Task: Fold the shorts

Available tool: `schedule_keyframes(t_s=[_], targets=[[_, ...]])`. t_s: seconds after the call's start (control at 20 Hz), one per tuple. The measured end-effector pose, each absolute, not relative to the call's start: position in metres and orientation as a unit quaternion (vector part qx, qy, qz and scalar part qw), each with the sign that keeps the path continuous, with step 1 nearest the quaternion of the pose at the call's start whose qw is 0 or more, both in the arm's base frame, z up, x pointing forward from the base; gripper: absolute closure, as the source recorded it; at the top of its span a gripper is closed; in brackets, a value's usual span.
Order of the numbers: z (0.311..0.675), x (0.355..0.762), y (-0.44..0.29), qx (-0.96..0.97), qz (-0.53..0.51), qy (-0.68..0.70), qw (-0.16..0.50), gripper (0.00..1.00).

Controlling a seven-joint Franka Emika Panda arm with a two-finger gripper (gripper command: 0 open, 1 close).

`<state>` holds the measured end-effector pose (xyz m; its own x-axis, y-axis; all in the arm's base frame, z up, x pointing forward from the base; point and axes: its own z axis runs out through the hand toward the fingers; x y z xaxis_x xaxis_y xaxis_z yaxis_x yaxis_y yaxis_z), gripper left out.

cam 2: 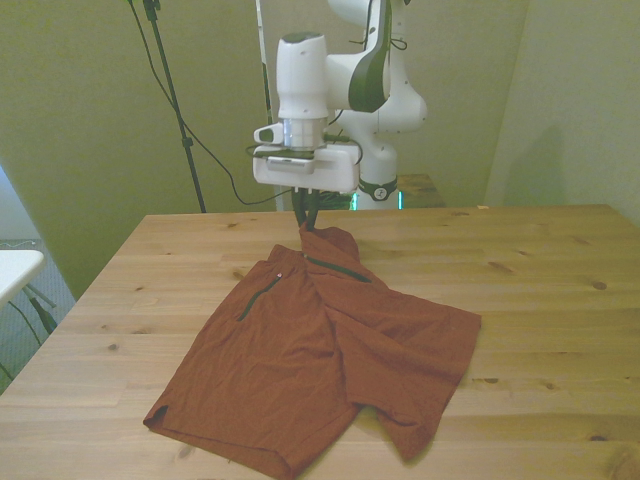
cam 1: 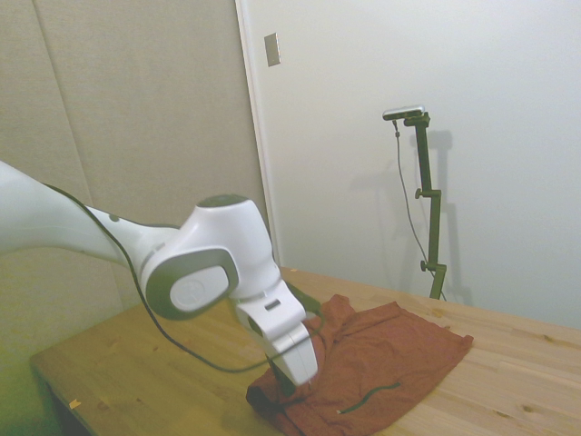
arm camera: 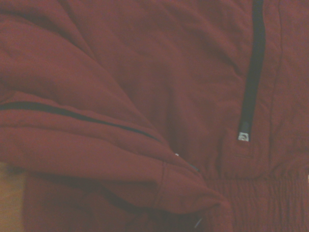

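The gripper (cam 2: pixel 305 213) fingers are being kept narrow, pinched on a raised waistband corner of the one pair of shorts (cam 2: pixel 320 350). Two dark zipper lines are being shown on it. The shorts are lying on the wooden table (cam 2: pixel 540 290), long axis running diagonally from the gripper toward the front view's lower left.

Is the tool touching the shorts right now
Touching. In the front view the tool comes down onto a raised peak of the shorts, and the fabric is lifted up to it at the far edge.
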<state>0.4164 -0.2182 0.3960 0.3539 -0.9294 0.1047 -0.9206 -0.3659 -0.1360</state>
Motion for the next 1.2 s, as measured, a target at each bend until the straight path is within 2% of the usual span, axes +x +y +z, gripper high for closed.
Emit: schedule_keyframes(t_s=[0.2, 0.85, 1.0, 1.2], targets=[[0.367, 0.412, -0.257, -0.803, -0.074, 0.591, 0.015, 0.00], [0.370, 0.424, -0.252, -0.811, -0.084, 0.579, 0.010, 0.00], [0.386, 0.424, -0.248, -0.819, -0.101, 0.565, -0.003, 0.00], [0.440, 0.429, -0.203, -0.846, -0.146, 0.511, -0.045, 0.00]])
